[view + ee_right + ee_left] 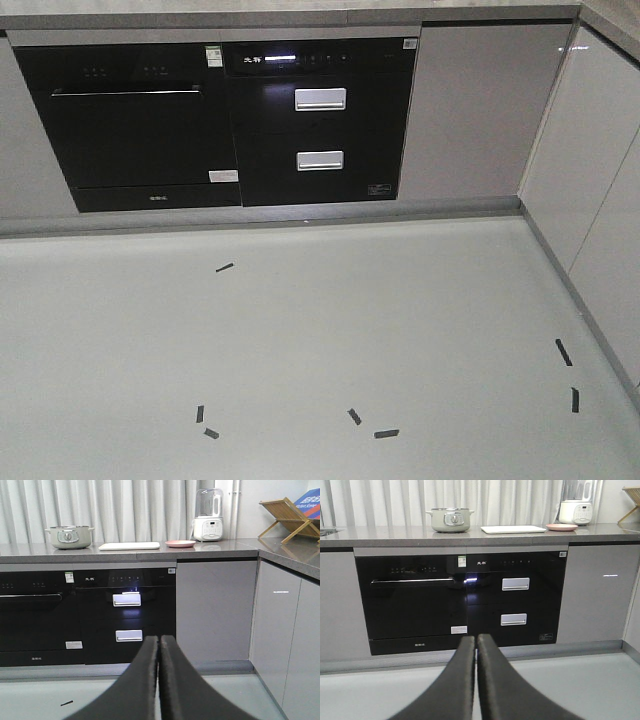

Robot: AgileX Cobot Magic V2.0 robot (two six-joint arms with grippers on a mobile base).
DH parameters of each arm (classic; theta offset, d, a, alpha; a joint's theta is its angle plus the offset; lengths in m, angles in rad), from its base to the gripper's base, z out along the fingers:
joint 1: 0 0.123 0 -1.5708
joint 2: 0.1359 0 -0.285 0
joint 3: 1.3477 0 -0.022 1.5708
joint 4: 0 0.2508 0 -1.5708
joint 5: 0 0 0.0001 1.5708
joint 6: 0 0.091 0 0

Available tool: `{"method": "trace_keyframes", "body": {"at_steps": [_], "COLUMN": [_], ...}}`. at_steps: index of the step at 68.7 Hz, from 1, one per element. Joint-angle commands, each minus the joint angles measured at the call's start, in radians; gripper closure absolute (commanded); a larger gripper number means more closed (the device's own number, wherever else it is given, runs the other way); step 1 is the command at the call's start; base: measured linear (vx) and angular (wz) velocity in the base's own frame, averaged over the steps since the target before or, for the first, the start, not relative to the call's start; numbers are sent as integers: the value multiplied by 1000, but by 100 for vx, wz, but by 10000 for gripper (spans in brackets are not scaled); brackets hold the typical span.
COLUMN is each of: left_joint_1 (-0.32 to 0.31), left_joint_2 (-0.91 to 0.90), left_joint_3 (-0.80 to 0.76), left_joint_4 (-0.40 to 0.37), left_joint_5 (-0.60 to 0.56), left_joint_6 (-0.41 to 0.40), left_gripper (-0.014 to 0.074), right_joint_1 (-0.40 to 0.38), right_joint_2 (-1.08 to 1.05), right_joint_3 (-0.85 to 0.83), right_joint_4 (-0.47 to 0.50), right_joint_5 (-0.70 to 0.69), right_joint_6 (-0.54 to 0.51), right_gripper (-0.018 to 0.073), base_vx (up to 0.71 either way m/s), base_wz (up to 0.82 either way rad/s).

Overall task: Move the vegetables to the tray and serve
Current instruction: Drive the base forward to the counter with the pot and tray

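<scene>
two grippers pressed together, empty: left gripper [472,639], right gripper [159,639]; tray [513,529] set well ahead, higher, long axis along worktop [395,532] front edge; lettuce unseen.

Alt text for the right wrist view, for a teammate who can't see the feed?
The shut right gripper points at a kitchen counter, where the cream tray lies between a silver-grey pot and a pink plate, with a white blender further right. No lettuce leaf shows.
</scene>
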Motion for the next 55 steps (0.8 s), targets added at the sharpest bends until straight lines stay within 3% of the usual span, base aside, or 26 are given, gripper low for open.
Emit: {"method": "trace_keyframes", "body": {"at_steps": [1, 55], "left_joint_1": [0, 0], "left_joint_2": [-15, -15], "left_joint_3": [28, 28], "left_joint_4": [-9, -9], "left_joint_5": [-77, -77], "left_joint_6": [-3, -3], "left_gripper": [602, 602], "right_joint_1": [-1, -1], "right_joint_2": [-5, -5], "right_joint_3": [16, 16], "right_joint_4": [-8, -8], "right_joint_5": [-77, -77], "right_joint_6": [-3, -4], "right_gripper": [565, 565], "base_vx": [0, 0], "base_wz": [0, 0]}}
